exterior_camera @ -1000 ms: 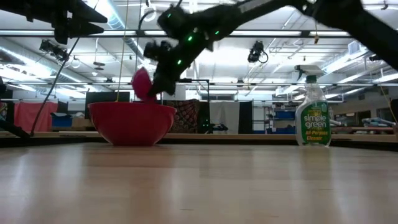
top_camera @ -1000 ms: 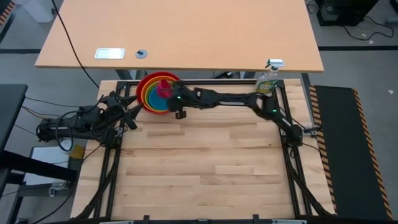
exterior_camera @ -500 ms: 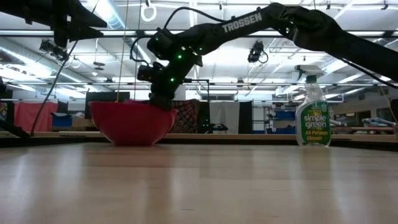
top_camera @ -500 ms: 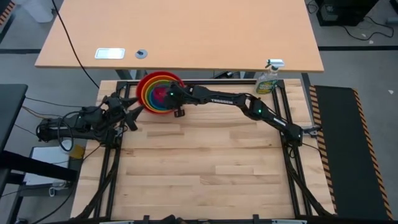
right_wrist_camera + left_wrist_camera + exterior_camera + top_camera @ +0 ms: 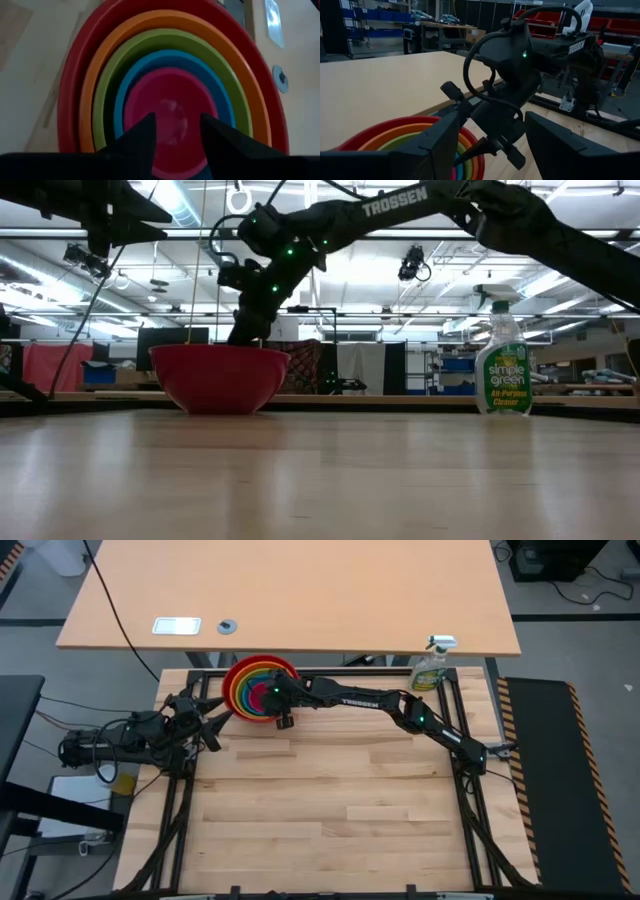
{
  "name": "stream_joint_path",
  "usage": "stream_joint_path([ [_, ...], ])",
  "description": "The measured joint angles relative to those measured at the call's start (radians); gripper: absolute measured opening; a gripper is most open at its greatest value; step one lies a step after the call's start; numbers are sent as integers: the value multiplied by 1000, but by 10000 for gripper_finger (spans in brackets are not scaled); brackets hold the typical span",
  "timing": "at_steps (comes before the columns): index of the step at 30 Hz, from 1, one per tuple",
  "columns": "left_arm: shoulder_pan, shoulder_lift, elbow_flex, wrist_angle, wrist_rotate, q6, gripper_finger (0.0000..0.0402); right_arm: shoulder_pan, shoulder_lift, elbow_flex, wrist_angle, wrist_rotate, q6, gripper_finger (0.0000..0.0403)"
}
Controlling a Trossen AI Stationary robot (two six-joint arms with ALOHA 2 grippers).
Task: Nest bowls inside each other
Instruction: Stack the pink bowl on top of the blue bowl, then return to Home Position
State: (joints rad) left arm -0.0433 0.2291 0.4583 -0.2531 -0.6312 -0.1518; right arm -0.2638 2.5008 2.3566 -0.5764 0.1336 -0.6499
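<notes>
We record the five bowls (image 5: pixel 256 688) nested at the table's (image 5: pixel 340 810) far left: red (image 5: pixel 70 100), orange (image 5: pixel 90 95), green (image 5: pixel 102 95), blue (image 5: pixel 119 100), magenta (image 5: pixel 170 115) innermost. Right gripper (image 5: pixel 176 131) hangs above the magenta bowl, fingers parted, empty. Left gripper (image 5: pixel 490 145) waits alongside, spread wide, empty.

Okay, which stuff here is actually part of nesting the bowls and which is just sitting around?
Part of the job: red bowl, orange bowl, lime green bowl, blue bowl, magenta bowl, all nested; right gripper open above them.

Lying about: spray bottle at the table's far right; left gripper waiting beside the stack.
</notes>
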Motion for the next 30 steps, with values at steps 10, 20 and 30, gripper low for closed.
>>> stream_joint_path([
  [10, -7, -3, 0, -14, 1, 12, 228, 0, -121, -2, -160, -67, 176, 149],
  [20, -6, -10, -89, 89, 22, 119, 213, -3, -388, -533, 120, -49, 283, 99],
  [30, 1, -10, -308, 564, 67, 245, 193, 13, -816, -1306, 794, -147, 435, 96],
])
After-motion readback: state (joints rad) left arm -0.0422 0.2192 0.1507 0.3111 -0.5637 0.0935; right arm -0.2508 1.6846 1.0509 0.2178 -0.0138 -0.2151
